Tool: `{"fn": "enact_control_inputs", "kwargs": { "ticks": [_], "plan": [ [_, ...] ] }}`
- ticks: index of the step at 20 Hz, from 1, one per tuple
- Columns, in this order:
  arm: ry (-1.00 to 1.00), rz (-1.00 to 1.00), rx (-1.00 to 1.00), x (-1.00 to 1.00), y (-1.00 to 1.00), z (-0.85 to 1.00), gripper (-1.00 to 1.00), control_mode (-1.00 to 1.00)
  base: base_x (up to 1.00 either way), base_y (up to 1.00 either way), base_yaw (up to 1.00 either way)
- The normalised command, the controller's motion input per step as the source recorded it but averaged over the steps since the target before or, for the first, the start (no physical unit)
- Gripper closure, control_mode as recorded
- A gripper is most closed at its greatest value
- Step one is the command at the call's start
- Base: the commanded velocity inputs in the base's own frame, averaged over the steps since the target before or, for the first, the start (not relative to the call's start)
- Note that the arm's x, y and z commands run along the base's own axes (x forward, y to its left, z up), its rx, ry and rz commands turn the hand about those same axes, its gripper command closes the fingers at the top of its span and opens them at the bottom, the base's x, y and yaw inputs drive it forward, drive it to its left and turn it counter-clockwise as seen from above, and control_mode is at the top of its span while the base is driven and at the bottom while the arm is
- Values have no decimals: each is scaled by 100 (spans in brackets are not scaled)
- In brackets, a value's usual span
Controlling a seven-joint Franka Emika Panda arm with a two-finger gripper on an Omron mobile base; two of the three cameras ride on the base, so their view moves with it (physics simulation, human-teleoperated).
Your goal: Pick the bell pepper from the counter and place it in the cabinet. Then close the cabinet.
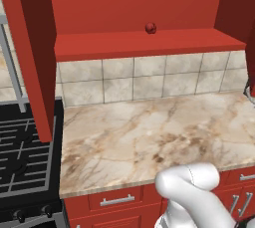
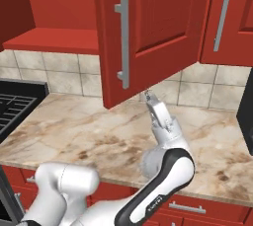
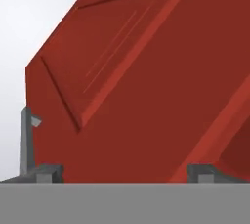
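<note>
The bell pepper (image 1: 151, 28) sits on the red shelf (image 1: 149, 44) inside the cabinet, near the back wall and roughly mid-width, with nothing touching it, so the placing part looks done and the closing is what remains. Being small and round, it could roll toward the shelf edge if a door is slammed hard enough to shake the cabinet. Both doors stand open: the left door (image 1: 35, 53) hangs out over the stove (image 1: 22, 152), and the right door (image 2: 148, 32) swings out over the countertop (image 2: 99, 131). The pincer (image 2: 148, 94) is just under the bottom edge of that right door, pointing up at it, its fingers spread wide and empty; the hand view shows the door's red panel close in front. The main risk, as I judge it, is a poor push: contact near the lower corner may slip off the edge, or a fingertip may catch under the door and jam instead of swinging it. The door's handle (image 2: 123, 40) is another snag point.
</note>
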Motion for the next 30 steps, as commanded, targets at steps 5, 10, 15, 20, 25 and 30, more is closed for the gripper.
{"fn": "enact_control_inputs", "kwargs": {
  "ticks": [5,10,15,20,25,30],
  "plan": [
    [46,-12,-3,45,73,0,-100,-100,0,0,0],
    [41,-9,0,50,61,16,-100,-100,0,0,0],
    [36,-8,0,57,46,40,-100,-100,0,0,0],
    [53,-10,0,77,53,29,-100,-100,0,0,0],
    [61,-13,0,74,43,11,-100,-100,0,0,0],
    [51,-9,0,73,29,0,-100,-100,0,0,0]
  ]
}}
